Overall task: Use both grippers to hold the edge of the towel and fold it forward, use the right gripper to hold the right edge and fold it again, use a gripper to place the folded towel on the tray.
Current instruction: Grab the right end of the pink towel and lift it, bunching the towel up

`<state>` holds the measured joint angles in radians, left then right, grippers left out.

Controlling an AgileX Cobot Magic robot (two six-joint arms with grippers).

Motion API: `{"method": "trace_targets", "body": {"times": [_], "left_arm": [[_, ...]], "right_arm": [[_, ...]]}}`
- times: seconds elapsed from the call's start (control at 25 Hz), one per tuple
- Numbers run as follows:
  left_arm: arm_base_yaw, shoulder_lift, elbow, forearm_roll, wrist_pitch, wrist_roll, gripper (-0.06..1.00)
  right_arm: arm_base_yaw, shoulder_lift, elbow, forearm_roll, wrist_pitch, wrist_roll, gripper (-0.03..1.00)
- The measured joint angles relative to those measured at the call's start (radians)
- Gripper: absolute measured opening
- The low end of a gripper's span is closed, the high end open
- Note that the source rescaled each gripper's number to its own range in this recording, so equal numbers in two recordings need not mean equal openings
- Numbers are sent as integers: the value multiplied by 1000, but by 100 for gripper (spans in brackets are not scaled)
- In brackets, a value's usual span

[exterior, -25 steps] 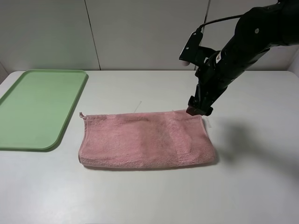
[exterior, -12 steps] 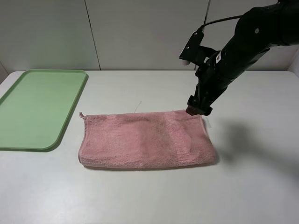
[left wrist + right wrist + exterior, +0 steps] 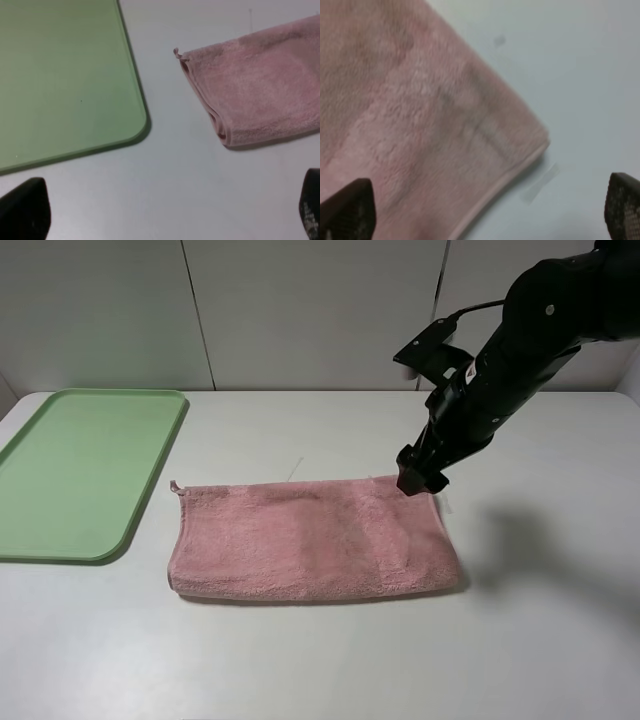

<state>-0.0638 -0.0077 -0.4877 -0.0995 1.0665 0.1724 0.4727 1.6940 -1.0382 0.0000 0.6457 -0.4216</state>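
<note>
A pink towel [image 3: 312,540], folded once into a long strip, lies flat on the white table. My right gripper [image 3: 420,476] hovers just above its far right corner, open and empty. The right wrist view shows that corner [image 3: 530,135] between the two spread fingertips [image 3: 347,210]. The green tray [image 3: 80,470] lies at the left, bare. My left arm is out of the exterior view. The left wrist view shows its open fingertips [image 3: 22,212] well above the table, with the towel's left end [image 3: 250,90] and the tray [image 3: 60,75] below.
A white wall runs along the table's far edge. A small clear tag or scrap [image 3: 540,185] lies on the table beside the towel's far right corner. Bare table [image 3: 550,640] lies in front of the towel and to its right.
My right arm has shifted slightly and its wrist has turned, with the gripper staying over the towel's far right corner. The towel and tray have not moved.
</note>
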Motion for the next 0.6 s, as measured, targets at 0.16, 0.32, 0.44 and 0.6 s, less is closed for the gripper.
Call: {"method": "trace_targets", "body": {"times": [0.16, 0.32, 0.44, 0.6], "left_arm": [[0, 0, 0, 0, 0, 0, 100], [0, 0, 0, 0, 0, 0, 100], [0, 0, 0, 0, 0, 0, 100], [0, 0, 0, 0, 0, 0, 100]], "right_arm": [[0, 0, 26, 0, 9, 92, 100], [0, 0, 66, -12, -9, 131, 100], [0, 0, 116, -14, -51, 134, 100], [0, 1, 185, 17, -123, 125, 100]]}}
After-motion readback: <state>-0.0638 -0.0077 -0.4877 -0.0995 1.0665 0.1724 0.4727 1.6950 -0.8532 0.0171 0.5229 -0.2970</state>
